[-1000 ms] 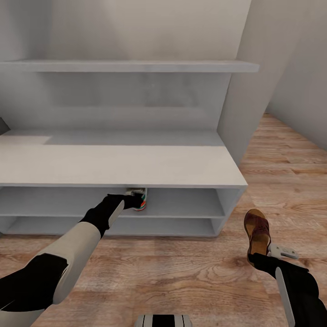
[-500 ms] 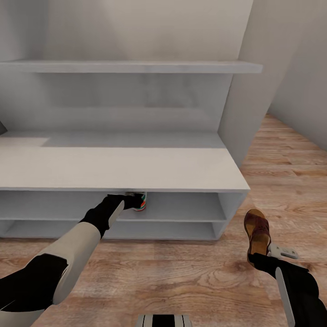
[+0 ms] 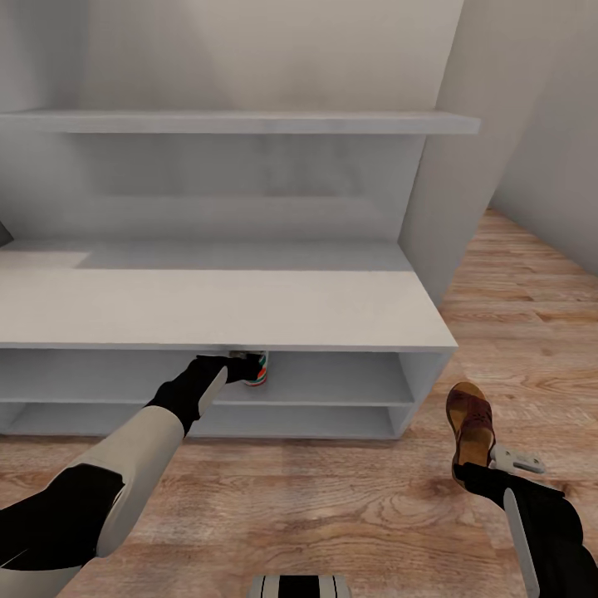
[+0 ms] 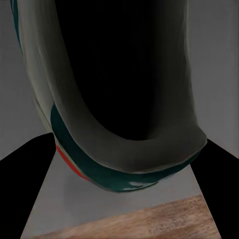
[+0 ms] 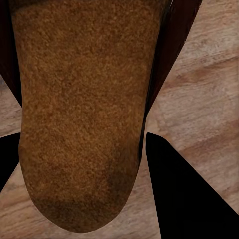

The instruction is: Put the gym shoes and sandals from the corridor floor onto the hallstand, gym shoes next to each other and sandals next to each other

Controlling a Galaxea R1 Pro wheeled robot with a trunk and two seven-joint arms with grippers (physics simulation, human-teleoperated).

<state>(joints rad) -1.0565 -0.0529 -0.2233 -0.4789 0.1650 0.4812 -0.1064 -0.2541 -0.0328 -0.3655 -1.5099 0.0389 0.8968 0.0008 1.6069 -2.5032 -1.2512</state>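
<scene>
A robot's left gripper [image 3: 235, 366], at centre frame in the head view, reaches under the top board of the light grey two-shelf hallstand [image 3: 249, 311] and is clamped on the heel of a white lace-up gym shoe with green stripe and red-orange accents [image 3: 252, 366], which sits on the upper open shelf. The left wrist view looks straight into the shoe's dark opening [image 4: 132, 74], its padded collar curving around it, with grey shelf and a strip of wood plank below.

At lower right of the head view, the right gripper [image 3: 475, 472] grips the heel end of a dark brown leather slip-on sandal with a tan footbed [image 3: 469, 419], held over the light brown wood-plank corridor floor [image 3: 332, 498]; whether the sandal touches the planks cannot be told. The right wrist view shows the suede-like footbed [image 5: 79, 114] close up.

Both look light. The gym shoe's collar is likely soft and will give, so the firmer heel counter seems the better hold. The sandal's sole appears stiff and flat, and a pinch across its heel edge should serve, though the smooth leather may slip.
</scene>
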